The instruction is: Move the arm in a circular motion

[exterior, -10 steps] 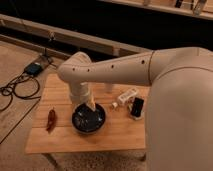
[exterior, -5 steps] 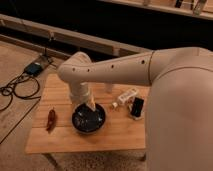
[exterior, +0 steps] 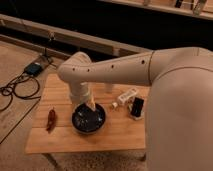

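Reaching over the desk from the right side of the view, the arm bends at a rounded joint above and behind the dark bowl, then goes down toward it. You find the tool at the end of the arm, just over the back rim of the bowl and a little right of the bowl's middle. You cannot tell how far the tool is open, and you cannot tell if it holds anything or touches the bowl.

The bowl stands on the desk. To the left of the bowl, near it but apart, lies a thin red object. To the right of the bowl and a little behind it lies a white bottle-like object. Further right of the bowl you see a dark flat object. Well to the left of the bowl, black cables lie on the floor.
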Robot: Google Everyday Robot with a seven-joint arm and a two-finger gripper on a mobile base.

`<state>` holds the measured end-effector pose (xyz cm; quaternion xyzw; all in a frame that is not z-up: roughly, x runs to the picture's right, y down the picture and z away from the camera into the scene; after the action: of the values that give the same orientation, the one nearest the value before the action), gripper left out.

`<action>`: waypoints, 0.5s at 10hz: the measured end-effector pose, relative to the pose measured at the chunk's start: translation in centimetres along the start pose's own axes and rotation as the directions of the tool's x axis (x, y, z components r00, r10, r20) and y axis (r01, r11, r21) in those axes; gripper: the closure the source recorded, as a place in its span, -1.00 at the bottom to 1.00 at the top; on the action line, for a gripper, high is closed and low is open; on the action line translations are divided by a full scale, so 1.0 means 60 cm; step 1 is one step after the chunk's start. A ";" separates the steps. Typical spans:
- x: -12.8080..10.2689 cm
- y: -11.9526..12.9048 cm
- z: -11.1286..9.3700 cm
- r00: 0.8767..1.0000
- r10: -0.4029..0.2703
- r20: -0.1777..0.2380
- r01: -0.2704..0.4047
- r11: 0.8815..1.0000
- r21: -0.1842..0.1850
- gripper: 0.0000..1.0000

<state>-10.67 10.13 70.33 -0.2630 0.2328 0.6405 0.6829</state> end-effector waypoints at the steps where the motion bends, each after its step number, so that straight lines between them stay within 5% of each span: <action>1: 0.000 0.000 0.000 1.000 0.000 0.000 0.000 1.000 0.000 -0.30; 5: -0.023 -0.067 -0.004 0.996 0.086 0.017 -0.086 0.996 -0.003 -0.30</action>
<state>-6.78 8.73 71.30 -0.2480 0.2375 0.6717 0.6564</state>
